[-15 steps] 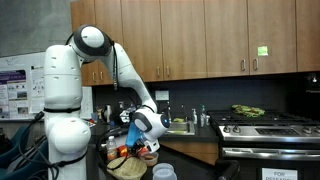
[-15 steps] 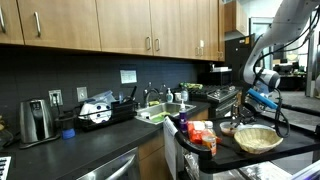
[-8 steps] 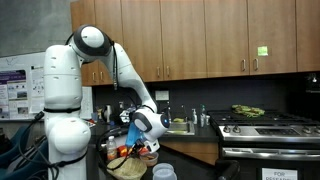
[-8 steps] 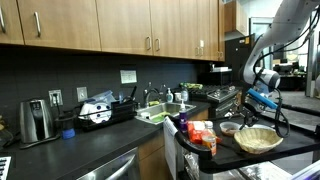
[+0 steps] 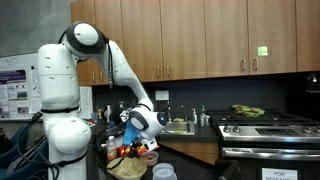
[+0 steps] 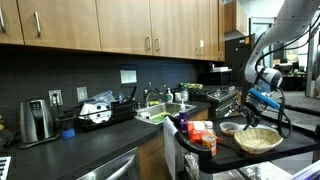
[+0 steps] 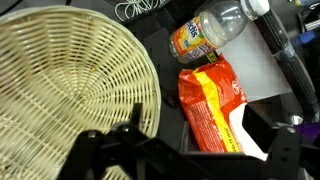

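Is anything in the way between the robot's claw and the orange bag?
Nothing visible. The open gripper hangs short of the orange bag; the wicker basket sits beside it, the bottle beyond.

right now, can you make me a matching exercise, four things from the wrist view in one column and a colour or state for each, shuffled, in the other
1 wicker basket
2 snack bag
3 plastic bottle
4 fingers

a clear, standing upright
b spread open
c woven tan
d orange, crinkled

Pairs: 1-c, 2-d, 3-a, 4-b
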Robot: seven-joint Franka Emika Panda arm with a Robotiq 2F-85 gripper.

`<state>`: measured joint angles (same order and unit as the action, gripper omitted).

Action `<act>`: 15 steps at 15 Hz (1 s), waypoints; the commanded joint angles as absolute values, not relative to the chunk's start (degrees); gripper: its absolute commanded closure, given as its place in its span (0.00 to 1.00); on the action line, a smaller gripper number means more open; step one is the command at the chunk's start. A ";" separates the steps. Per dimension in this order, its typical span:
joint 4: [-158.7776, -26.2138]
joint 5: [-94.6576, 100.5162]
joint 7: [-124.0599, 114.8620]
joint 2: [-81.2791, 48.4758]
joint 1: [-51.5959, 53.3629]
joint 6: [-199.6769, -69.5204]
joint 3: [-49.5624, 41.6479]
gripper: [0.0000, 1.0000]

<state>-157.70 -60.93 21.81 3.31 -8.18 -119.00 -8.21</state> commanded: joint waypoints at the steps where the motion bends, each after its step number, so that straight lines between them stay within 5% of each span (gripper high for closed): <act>1: -161.53 -61.04 18.73 10.34 -6.50 -121.98 -6.14 0.00; 15: -160.77 -51.13 7.15 23.71 3.91 -142.05 8.95 0.00</act>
<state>-158.65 -56.19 11.89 19.05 2.69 -137.47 6.67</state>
